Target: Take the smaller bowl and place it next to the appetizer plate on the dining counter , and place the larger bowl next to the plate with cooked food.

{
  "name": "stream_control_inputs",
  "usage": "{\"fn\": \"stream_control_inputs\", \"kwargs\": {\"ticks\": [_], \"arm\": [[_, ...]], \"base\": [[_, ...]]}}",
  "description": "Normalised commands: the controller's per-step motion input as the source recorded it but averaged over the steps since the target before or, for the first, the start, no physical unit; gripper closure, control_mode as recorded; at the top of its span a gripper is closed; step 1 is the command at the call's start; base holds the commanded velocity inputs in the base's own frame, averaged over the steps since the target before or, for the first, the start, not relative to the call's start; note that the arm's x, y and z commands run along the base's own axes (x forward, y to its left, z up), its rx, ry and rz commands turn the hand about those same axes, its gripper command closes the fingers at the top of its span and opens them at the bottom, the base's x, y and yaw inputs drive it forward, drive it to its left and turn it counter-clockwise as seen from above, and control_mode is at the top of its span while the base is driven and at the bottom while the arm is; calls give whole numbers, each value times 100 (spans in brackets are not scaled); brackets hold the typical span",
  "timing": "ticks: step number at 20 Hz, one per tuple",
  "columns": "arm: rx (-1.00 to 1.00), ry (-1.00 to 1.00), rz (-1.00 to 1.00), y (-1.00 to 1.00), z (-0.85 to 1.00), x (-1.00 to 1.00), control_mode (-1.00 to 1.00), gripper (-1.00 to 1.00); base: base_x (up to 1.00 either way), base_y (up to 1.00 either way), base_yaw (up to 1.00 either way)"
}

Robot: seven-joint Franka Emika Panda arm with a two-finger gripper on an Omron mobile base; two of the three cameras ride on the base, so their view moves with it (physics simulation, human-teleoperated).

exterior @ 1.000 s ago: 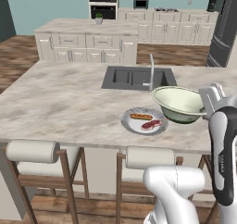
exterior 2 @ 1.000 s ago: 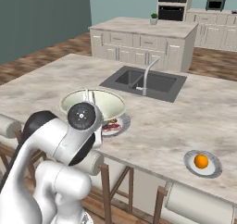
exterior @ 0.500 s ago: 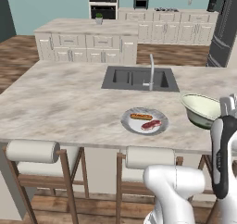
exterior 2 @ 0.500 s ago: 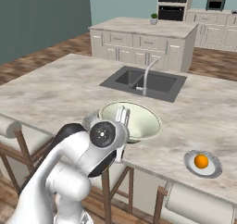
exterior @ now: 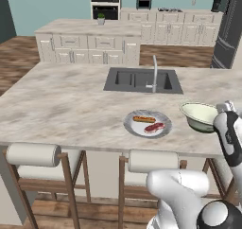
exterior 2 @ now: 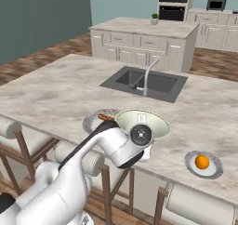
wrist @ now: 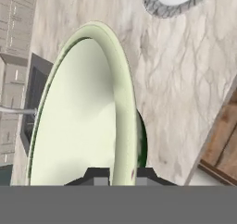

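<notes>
Tool clamped on big bowl rim; lower level onto counter beside sausage plate, then release.

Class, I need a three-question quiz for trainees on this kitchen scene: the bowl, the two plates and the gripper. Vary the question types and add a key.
1. True or false: the gripper is shut on the rim of the larger bowl.
2. The plate with cooked food carries: A) an orange fruit B) a sausage and a red meat strip C) nothing.
3. Fill in: in the right base view, the appetizer plate bears one small orange ____.

Key: 1 true; 2 B; 3 fruit.
</notes>
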Motion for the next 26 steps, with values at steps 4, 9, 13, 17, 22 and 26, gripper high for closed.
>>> {"fn": "stream_control_inputs", "kwargs": {"ticks": [4,9,13,17,22,26], "arm": [[-1,8,12,0,-26,86,-100,100],[0,0,10,0,-35,82,-100,100],[0,-2,14,0,-26,80,-100,100],[0,-10,16,-4,-6,25,-100,100],[0,-11,12,-20,-18,0,-100,100],[0,-11,8,-4,-15,-31,-100,100]], "base": [[0,0,0],[0,0,0],[0,0,0],[0,0,0],[0,0,0],[0,0,0]]}}
